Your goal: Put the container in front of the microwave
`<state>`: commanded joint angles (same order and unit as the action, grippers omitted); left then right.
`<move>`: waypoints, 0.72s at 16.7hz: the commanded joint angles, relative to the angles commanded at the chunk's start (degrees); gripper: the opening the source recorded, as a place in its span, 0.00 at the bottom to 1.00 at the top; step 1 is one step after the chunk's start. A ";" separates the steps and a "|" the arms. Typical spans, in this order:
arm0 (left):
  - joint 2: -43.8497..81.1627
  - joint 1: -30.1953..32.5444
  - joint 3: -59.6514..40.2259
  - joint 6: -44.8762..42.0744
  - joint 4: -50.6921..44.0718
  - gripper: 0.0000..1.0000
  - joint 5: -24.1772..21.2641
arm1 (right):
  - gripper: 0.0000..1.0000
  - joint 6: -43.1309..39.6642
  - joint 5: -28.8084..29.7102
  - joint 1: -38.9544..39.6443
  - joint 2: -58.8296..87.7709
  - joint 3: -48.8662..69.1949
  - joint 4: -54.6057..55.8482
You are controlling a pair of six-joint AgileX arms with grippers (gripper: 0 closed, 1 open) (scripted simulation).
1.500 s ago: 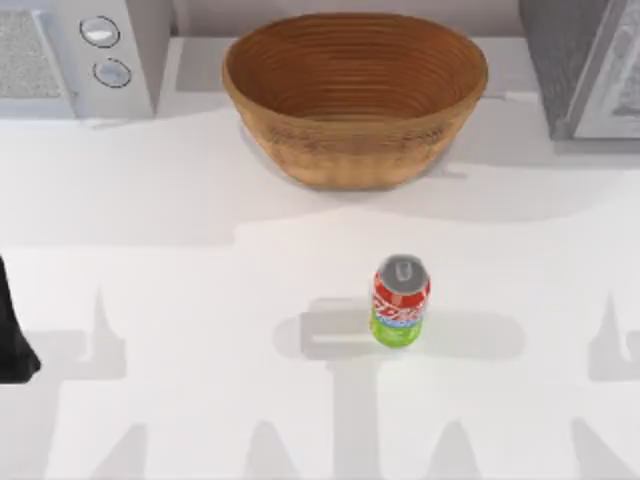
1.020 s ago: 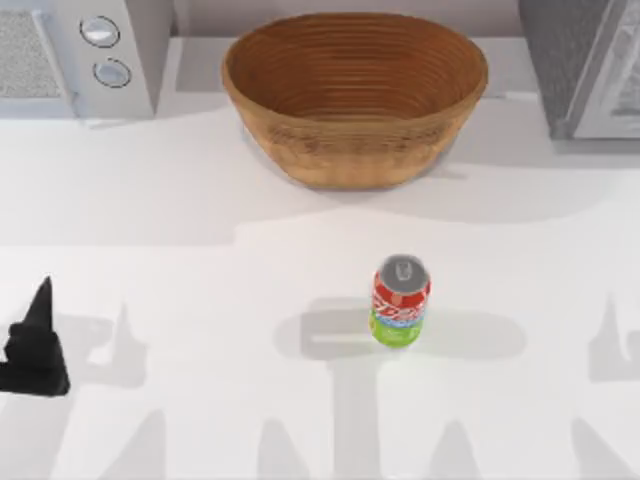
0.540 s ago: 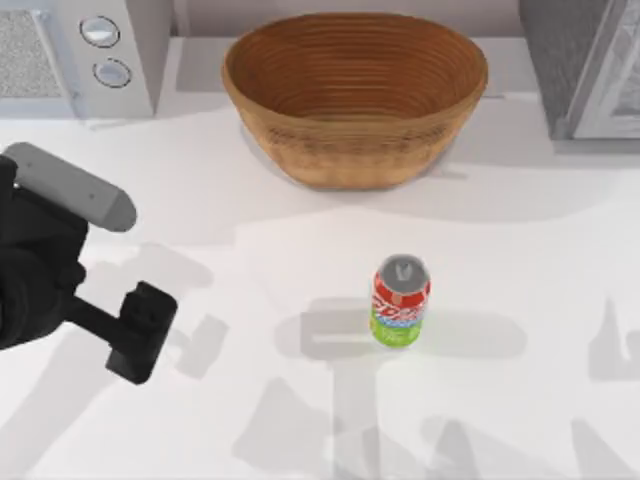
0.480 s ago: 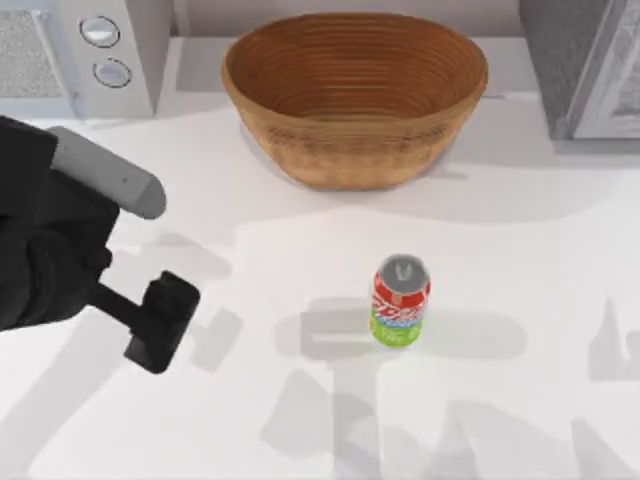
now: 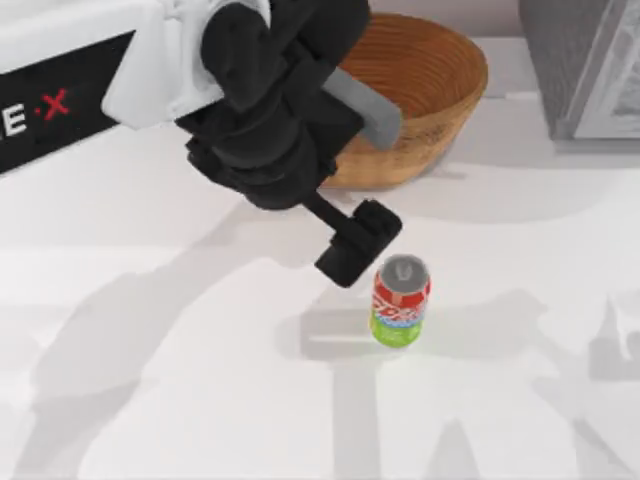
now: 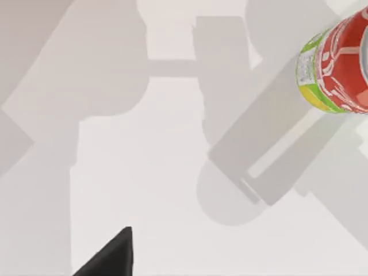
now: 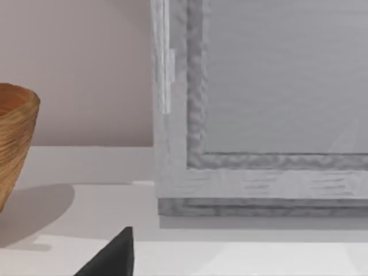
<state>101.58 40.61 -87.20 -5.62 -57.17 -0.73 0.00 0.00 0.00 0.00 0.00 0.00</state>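
The container (image 5: 400,301), a small can with a red upper band and lime-green base, stands upright at the table's middle. It also shows at the edge of the left wrist view (image 6: 339,69). My left arm reaches in from the upper left. Its black left gripper (image 5: 358,243) hangs open just up and left of the can, close to its top but apart from it and holding nothing. One black fingertip (image 6: 112,259) shows in the left wrist view. The microwave is hidden behind my left arm. My right arm is parked off to the right, and its fingertip (image 7: 112,259) faces the back of the table.
A large brown woven bowl (image 5: 430,90) sits at the back middle, partly covered by my left arm. A darker grey appliance (image 5: 585,70) without dials stands at the back right, and in the right wrist view (image 7: 259,115). Bare white table lies in front of the can.
My left arm has swept from the left edge across the table to the can, now covering the back left corner. The can has not moved.
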 joint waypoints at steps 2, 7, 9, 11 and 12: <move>7.26 2.29 -10.14 1.15 -5.20 1.00 -0.04 | 1.00 0.00 0.00 0.00 0.00 0.00 0.00; 21.98 6.16 -30.80 4.47 -17.78 1.00 0.23 | 1.00 0.00 0.00 0.00 0.00 0.00 0.00; 27.19 7.00 -36.53 5.70 -21.94 1.00 0.33 | 1.00 0.00 0.00 0.00 0.00 0.00 0.00; 31.68 7.57 -40.73 6.70 -25.22 1.00 0.37 | 1.00 0.00 0.00 0.00 0.00 0.00 0.00; 33.20 7.75 -42.07 7.03 -26.33 1.00 0.37 | 1.00 0.00 0.00 0.00 0.00 0.00 0.00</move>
<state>134.78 48.36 -129.26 1.41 -83.50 -0.36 0.00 0.00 0.00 0.00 0.00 0.00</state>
